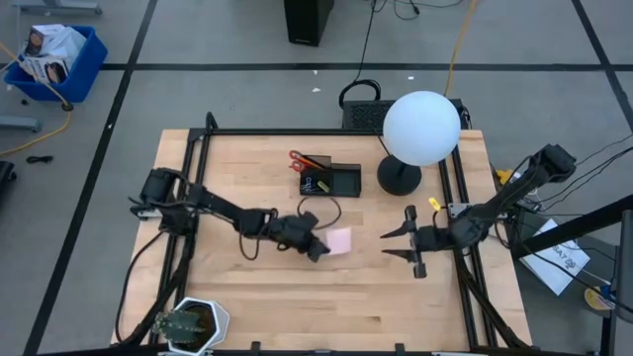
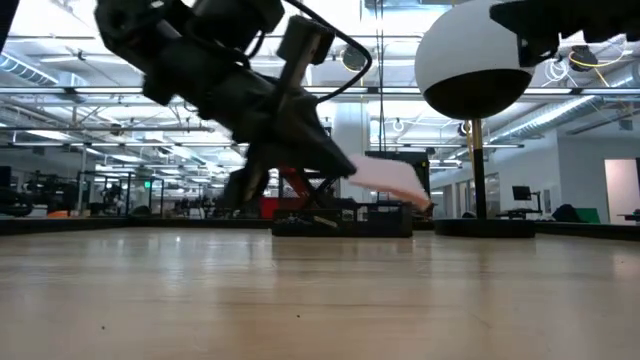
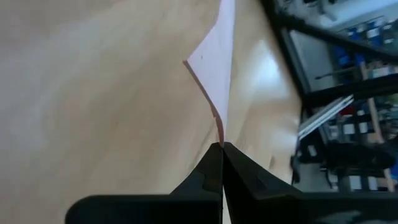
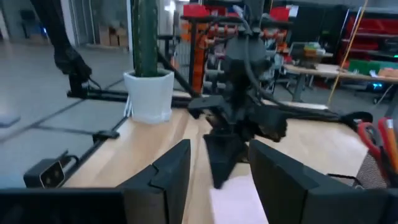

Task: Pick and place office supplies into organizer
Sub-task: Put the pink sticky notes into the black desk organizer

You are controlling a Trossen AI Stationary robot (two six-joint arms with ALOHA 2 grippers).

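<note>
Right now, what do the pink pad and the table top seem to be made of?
Pink pad: probably paper, matte; in the left wrist view it shows as a thin pale sheet edge pinched in the shut jaws. Table top: looks like wood, light planks with grain, slightly glossy.

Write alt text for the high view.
The left gripper is shut on a pink sticky-note pad at mid-table, below the black organizer. The right gripper waits open to its right, near a white globe lamp.

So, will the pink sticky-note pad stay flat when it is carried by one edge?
Probably not fully: the pink sticky-note pad, pinched at one corner by the shut left gripper, looks thin and may droop. It seems light, so it could slip out if jolted.
</note>
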